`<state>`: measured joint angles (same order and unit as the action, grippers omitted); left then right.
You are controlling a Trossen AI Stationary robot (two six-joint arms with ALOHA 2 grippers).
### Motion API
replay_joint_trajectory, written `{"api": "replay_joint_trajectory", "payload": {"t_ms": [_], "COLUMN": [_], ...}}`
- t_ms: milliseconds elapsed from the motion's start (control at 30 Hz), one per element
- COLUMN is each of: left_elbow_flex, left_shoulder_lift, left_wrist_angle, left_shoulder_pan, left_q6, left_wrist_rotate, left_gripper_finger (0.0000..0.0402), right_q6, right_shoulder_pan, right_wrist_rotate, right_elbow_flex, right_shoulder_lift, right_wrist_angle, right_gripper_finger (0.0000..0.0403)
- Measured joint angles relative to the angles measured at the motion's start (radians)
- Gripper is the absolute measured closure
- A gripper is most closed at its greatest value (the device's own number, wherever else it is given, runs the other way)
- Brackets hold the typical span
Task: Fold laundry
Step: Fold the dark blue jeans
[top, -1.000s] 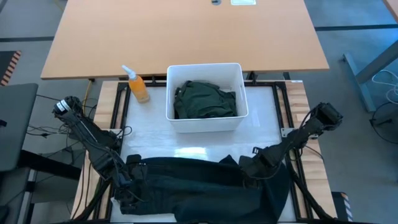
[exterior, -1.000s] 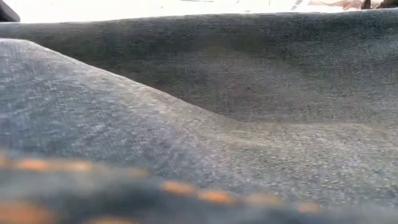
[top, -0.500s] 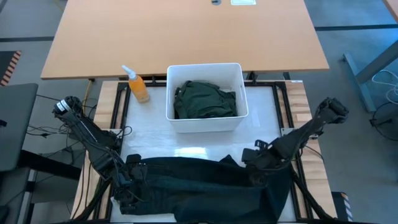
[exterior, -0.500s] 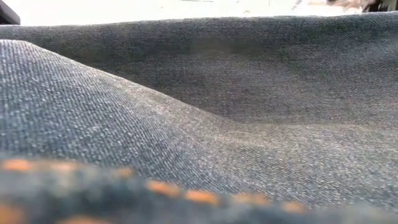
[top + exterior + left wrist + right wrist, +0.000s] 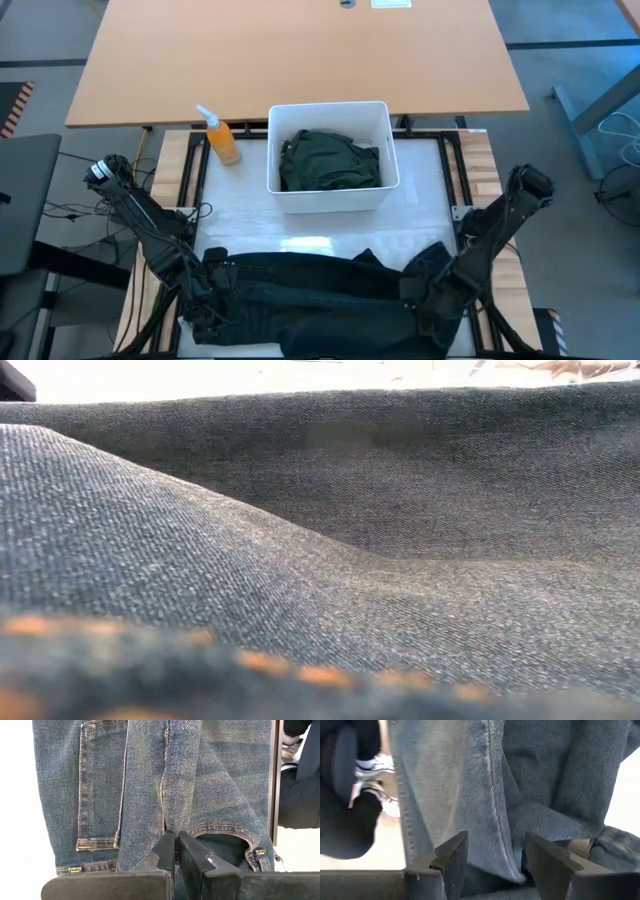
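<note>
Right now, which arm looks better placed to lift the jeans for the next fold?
Probably the left. The left hand is already shut on the jeans at the waistband, while the right hand is open over a leg.

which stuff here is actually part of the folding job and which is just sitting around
Part of the job:
- dark jeans, spread across the table's near edge
- green garment, bunched in the white bin
- left gripper, jaws shut on the jeans' waistband
- right gripper, jaws open around a fold of the jeans

Just lying about:
- orange spray bottle, left of the bin
</note>
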<state>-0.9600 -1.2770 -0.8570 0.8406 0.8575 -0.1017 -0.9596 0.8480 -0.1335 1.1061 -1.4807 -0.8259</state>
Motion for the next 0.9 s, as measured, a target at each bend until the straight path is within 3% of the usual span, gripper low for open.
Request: {"api": "replay_joint_trajectory", "payload": {"t_ms": [267, 367, 500, 567, 733, 900], "left_elbow_flex": [0.000, 0.000, 0.000, 0.000, 0.000, 0.000], "left_shoulder_lift": [0.000, 0.000, 0.000, 0.000, 0.001, 0.001], "left_wrist_angle": [0.000, 0.000, 0.002, 0.003, 0.003, -0.002], "left_shoulder_pan": [0.000, 0.000, 0.000, 0.000, 0.000, 0.000], "left_q6": [0.018, 0.031, 0.046, 0.047, 0.047, 0.046], "left_wrist_rotate": [0.002, 0.018, 0.035, 0.036, 0.041, 0.039], "left_gripper_finger": [0.0401, 0.0401, 0.0401, 0.0401, 0.0401, 0.0401], "right_q6": [0.082, 0.150, 0.180, 0.170, 0.106, 0.100], "right_shoulder_pan": [-0.012, -0.013, -0.013, -0.013, -0.005, -0.073], "right_wrist_rotate": [0.001, 0.013, 0.072, 0.095, 0.101, 0.095], "right_elbow_flex": [0.000, 0.000, 0.000, 0.000, 0.000, 0.000], "right_shoulder_lift": [-0.088, -0.092, -0.053, -0.018, 0.084, 0.167], "right_wrist_angle": [0.043, 0.071, 0.078, 0.083, 0.107, 0.072], "right_gripper_finger": [0.0200, 0.0247, 0.0353, 0.0382, 0.0363, 0.0378]}}
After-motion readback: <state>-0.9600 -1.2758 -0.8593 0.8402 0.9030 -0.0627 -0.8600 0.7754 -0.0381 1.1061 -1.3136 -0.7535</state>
